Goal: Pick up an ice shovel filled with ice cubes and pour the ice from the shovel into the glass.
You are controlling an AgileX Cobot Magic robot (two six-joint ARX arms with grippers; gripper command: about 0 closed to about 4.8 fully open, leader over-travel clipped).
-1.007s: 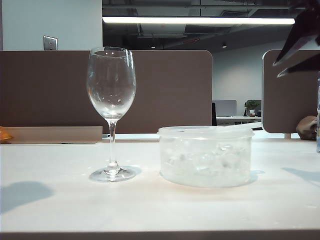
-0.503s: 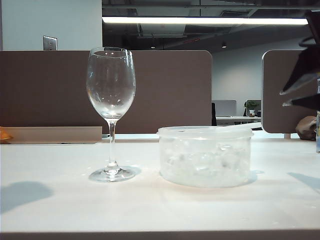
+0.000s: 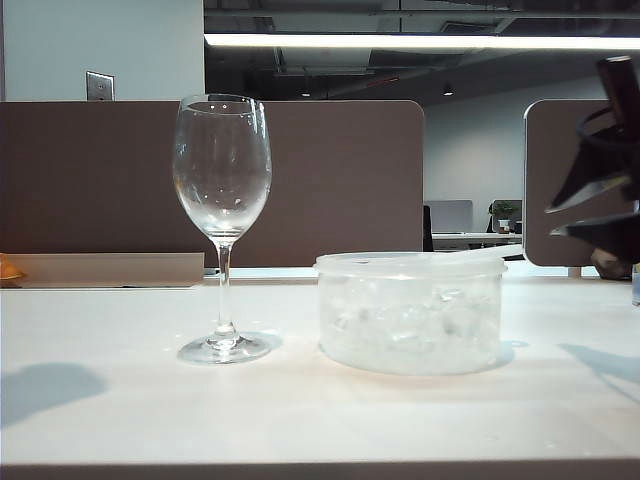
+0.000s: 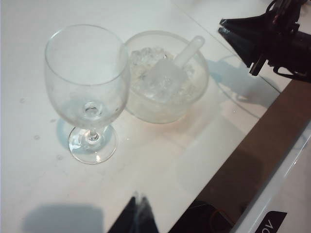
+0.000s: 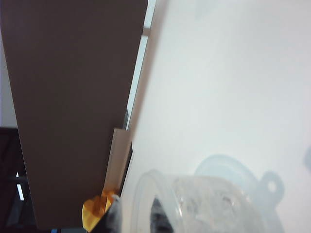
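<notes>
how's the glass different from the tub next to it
The glass is tall, on a thin stem, and empty; the tub is squat, flat-bottomed and holds ice plus the scoop. The glass is clear, the tub cloudy. Both stand upright on the table.

Partial white letters "OV" read on a small black label (image 4: pixel 270 224), set on the white frame edge beside the worktop, no other text legible
</notes>
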